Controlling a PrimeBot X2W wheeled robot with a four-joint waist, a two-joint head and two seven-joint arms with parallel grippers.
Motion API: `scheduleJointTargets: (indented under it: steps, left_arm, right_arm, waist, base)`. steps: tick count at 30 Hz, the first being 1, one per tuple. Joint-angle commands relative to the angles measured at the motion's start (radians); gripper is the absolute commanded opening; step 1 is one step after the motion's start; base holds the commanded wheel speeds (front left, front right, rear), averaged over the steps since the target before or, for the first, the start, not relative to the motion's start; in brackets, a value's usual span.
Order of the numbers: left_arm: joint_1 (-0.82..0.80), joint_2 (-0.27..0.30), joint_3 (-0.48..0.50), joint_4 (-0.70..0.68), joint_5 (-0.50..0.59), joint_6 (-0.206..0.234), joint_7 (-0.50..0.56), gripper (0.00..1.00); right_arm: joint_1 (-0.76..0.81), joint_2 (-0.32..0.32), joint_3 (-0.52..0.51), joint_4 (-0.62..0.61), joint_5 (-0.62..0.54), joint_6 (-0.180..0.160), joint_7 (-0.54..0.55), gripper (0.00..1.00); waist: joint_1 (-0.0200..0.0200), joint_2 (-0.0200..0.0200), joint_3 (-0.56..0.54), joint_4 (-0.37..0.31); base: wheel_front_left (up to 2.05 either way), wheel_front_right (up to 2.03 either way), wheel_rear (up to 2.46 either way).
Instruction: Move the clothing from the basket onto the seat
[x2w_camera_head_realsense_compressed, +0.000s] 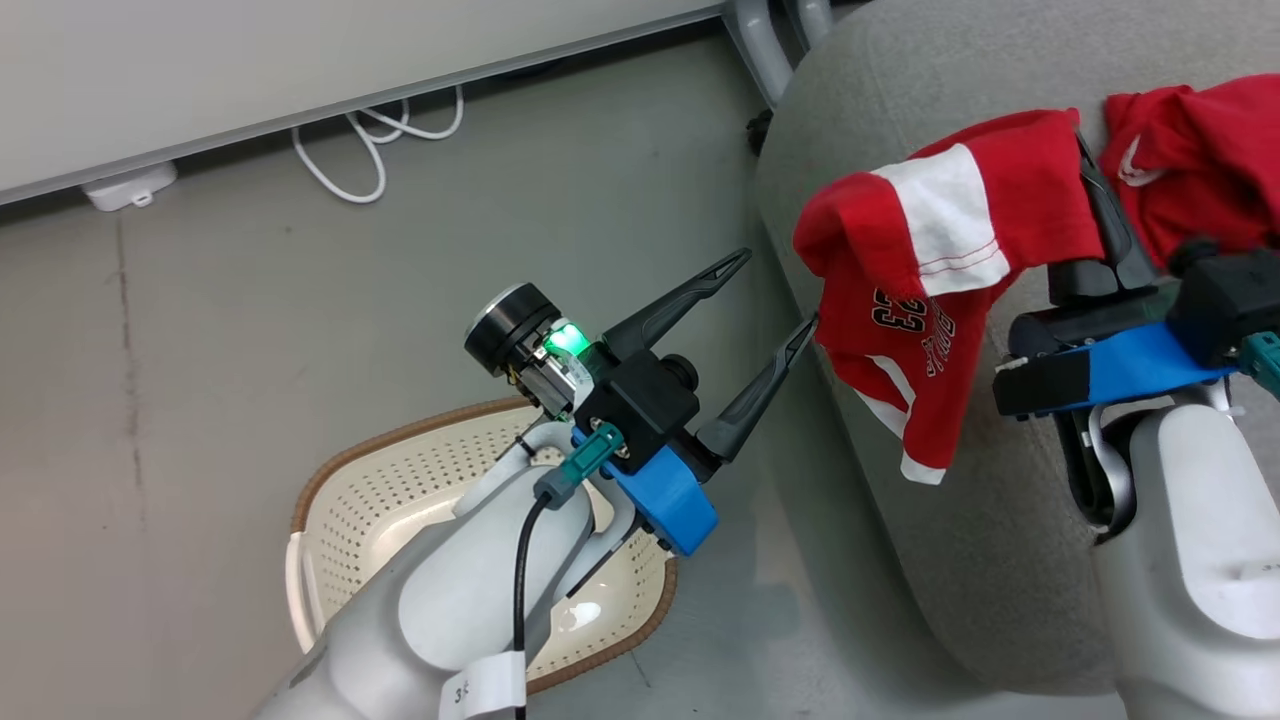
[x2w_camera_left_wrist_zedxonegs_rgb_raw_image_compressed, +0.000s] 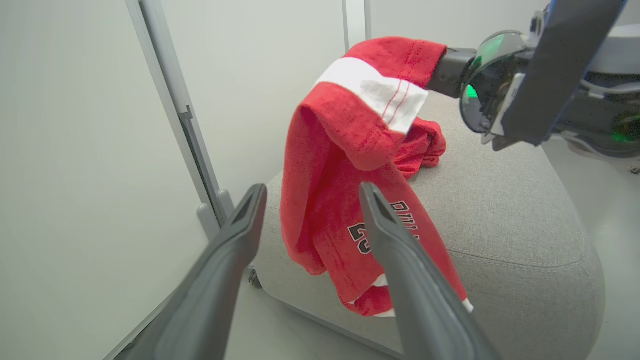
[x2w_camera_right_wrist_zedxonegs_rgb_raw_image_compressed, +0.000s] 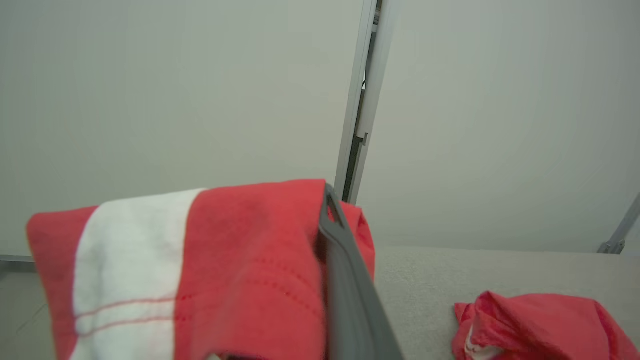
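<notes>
The clothing (x2w_camera_head_realsense_compressed: 930, 270) is red with white bits. One piece hangs from our right gripper (x2w_camera_head_realsense_compressed: 1088, 165), which is pinched tight on it, up over the left edge of the seat (x2w_camera_head_realsense_compressed: 1000, 560). It dangles down the seat's side. The other piece (x2w_camera_head_realsense_compressed: 1190, 160) lies bunched on the seat, farther right. Our left gripper (x2w_camera_head_realsense_compressed: 778, 290) is spread wide and holds nothing. Its fingers point at the hanging piece, with one tip just beside the cloth. The basket (x2w_camera_head_realsense_compressed: 400, 500) sits on the floor (x2w_camera_head_realsense_compressed: 200, 350) at the near left, and our left arm (x2w_camera_head_realsense_compressed: 470, 600) covers part of it. Far off, a white cable (x2w_camera_head_realsense_compressed: 370, 150) loops along the wall (x2w_camera_head_realsense_compressed: 250, 70). A metal post (x2w_camera_left_wrist_zedxonegs_rgb_raw_image_compressed: 175, 110) stands behind the seat.
</notes>
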Motion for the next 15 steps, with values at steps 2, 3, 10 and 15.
scheduleJointTargets:
  steps: [2, 3, 10, 15]
  left_arm:
    - [0.006, 0.014, -0.008, 0.006, 0.003, -0.001, -0.003, 1.0]
    - [0.005, 0.017, -0.012, 0.007, 0.004, -0.001, -0.003, 1.0]
    - [0.008, 0.036, -0.051, 0.019, 0.002, -0.001, -0.003, 1.0]
    - [0.014, 0.048, -0.074, 0.028, -0.003, -0.002, -0.003, 1.0]
  right_arm:
    - [0.024, 0.011, -0.024, -0.017, 0.005, 0.0, -0.004, 0.0]
    - [0.03, 0.014, -0.033, -0.023, 0.005, 0.0, -0.005, 0.0]
    - [0.086, 0.033, -0.118, -0.058, 0.007, 0.0, -0.004, 0.0]
    - [0.124, 0.042, -0.172, -0.073, 0.011, 0.0, -0.004, 0.0]
  waist:
    - [-0.0001, 0.0, 0.022, -0.054]
    - [-0.0001, 0.0, 0.025, -0.064]
    - [-0.0001, 0.0, 0.046, -0.14]
    - [-0.0001, 0.0, 0.058, -0.175]
  base:
    - [0.0, 0.0, 0.0]
    - [0.0, 0.0, 0.0]
    - [0.0, 0.0, 0.0]
    - [0.0, 0.0, 0.0]
